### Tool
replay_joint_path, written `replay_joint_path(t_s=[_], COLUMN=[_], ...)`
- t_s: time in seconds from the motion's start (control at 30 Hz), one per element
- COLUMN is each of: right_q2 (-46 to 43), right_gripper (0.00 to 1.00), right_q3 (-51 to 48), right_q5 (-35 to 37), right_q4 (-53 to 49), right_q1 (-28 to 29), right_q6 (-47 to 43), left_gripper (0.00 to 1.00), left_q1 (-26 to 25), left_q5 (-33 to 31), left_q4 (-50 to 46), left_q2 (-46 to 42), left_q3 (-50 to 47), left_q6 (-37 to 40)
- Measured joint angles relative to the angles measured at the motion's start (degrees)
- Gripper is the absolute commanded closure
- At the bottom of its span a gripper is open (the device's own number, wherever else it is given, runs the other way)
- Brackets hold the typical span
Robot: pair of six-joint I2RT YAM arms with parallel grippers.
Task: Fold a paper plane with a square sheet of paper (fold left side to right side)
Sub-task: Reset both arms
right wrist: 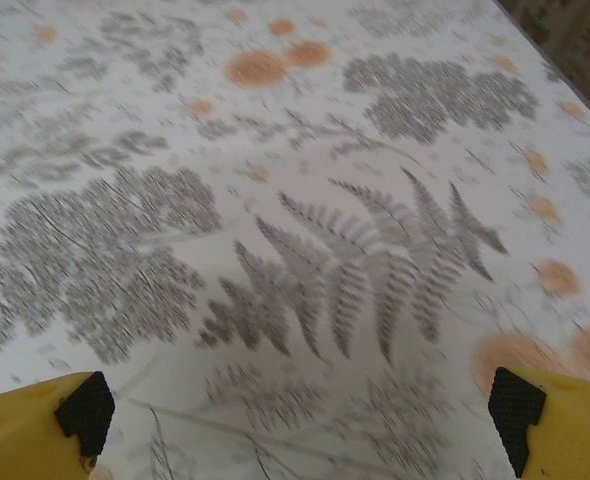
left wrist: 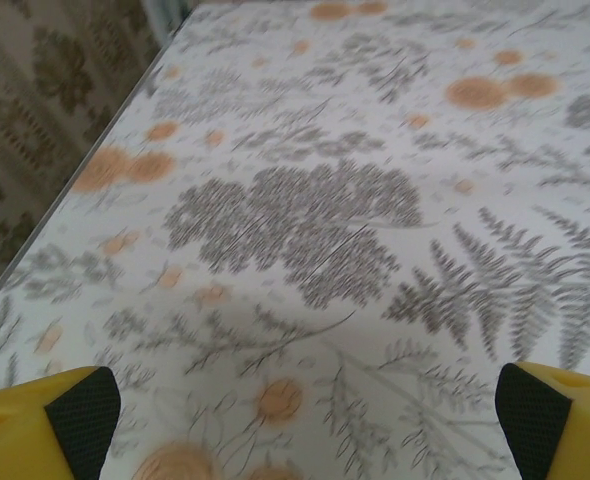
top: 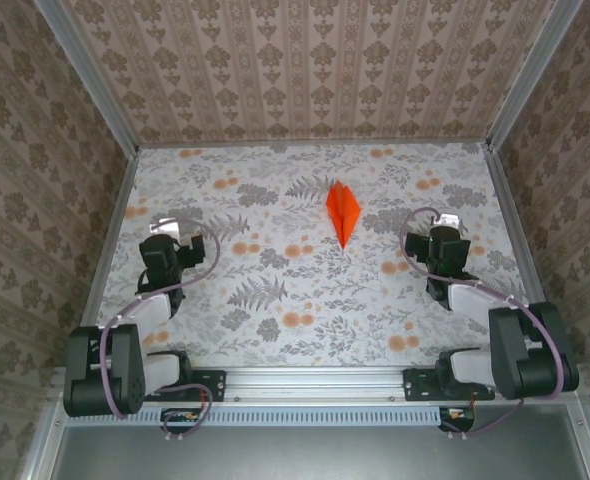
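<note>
From above, the paper plane (top: pixel 342 212) lies flat on the flower-printed table (top: pixel 275 300), toward the far side and a little right of centre. It's a slim bright orange dart, with its sharp tip pointing to the near edge. Nothing is touching it.

The left gripper (top: pixel 172 230) sits over the left part of the table, well apart from the plane. The right gripper (top: pixel 441 228) is over on the right, somewhat closer to the plane but clear of it. Both arms reach out from the near rail, and the plane lies between them, a bit farther back.

The overhead camera doesn't let you read the jaws, but the wrist cameras do. On the left gripper (left wrist: pixel 310 415), the yellow fingers with black pads (left wrist: pixel 83 412) are at the bottom corners, spread wide with grey fern print between them. It's the same on the right gripper (right wrist: pixel 303 410): its pads (right wrist: pixel 518 412) are far apart, holding nothing, with blurred leaf pattern below.
</note>
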Motion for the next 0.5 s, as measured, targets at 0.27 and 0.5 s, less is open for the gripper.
replay_joint_path(t_s=[0.27, 0.5], right_q2=[10.7, 12.1], right_gripper=[0.0, 0.0], right_q3=[2.1, 1.4], right_q5=[-7.6, -10.4], right_q4=[13.5, 19.4], right_q1=[-0.6, -1.6], right_q6=[-3.6, -4.2], left_gripper=[0.0, 0.0], left_q1=[1.4, 1.5], left_q5=[8.6, 13.3], left_q4=[14.4, 24.2], left_q2=[7.7, 19.4], left_q3=[-1.5, -1.7], left_q6=[2.7, 3.9])
